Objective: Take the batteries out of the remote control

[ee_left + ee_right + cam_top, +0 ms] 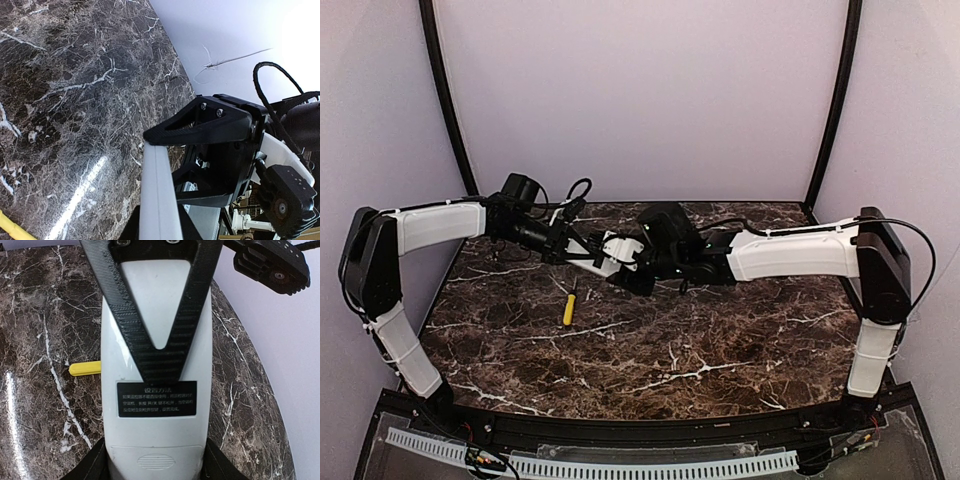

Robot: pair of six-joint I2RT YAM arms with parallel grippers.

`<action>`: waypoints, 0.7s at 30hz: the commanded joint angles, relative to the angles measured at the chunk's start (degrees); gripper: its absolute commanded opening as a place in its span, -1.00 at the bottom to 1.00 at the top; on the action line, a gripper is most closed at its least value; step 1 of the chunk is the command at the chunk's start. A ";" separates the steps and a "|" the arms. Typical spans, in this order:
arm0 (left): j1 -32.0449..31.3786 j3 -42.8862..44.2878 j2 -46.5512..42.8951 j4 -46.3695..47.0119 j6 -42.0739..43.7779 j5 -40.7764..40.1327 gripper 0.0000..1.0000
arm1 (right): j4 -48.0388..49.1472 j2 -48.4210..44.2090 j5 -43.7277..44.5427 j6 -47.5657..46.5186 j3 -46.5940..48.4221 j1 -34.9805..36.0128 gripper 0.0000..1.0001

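Table: dark marble-patterned top [720, 340], lying below both grippers; in the overhead view the two grippers meet above its far middle part.
Left arm: white-sleeved [440, 228], reaching in from the left side toward the meeting point.
Right arm: white-sleeved [800, 255], reaching in from the right side to the same spot.
Left gripper: clenched [159, 222] on the remote control across its thin dimension. Its own camera sees the remote edge-on as a white bar running out between its fingers.
Right gripper: grasping [156, 455] the remote control across its width, one dark finger against each long edge at the end nearest its camera.
Remote control: white bar [155, 432], held off the table between the two grippers with its back face turned to the right wrist camera. The end away from the right gripper sits in the left gripper.
Left finger: black ribbed V-shaped finger [155, 347], pressed flat on the remote's back, just beyond the label as seen from the right gripper.
Screwdriver: yellow handle [568, 307], lying on the table below and to the near-left of the left gripper, apart from both grippers.
Label: black rectangle with small white print [156, 399], on the remote's back between the left finger and the right gripper.
Cover: ribbed patch on a closed panel [156, 462], between the right gripper's fingers.
Batteries: hidden from every view.
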 commanded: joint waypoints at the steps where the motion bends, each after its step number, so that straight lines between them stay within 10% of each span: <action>1: -0.48 -0.02 -0.87 -0.80 0.38 1.27 -0.99 | 5.20 -0.35 0.97 2.06 1.55 0.74 -0.06; 21: -0.48 -2.92 -3.57 5.60 -0.47 -3.70 -0.99 | 6.54 -1.79 0.76 5.28 -1.18 -1.25 0.96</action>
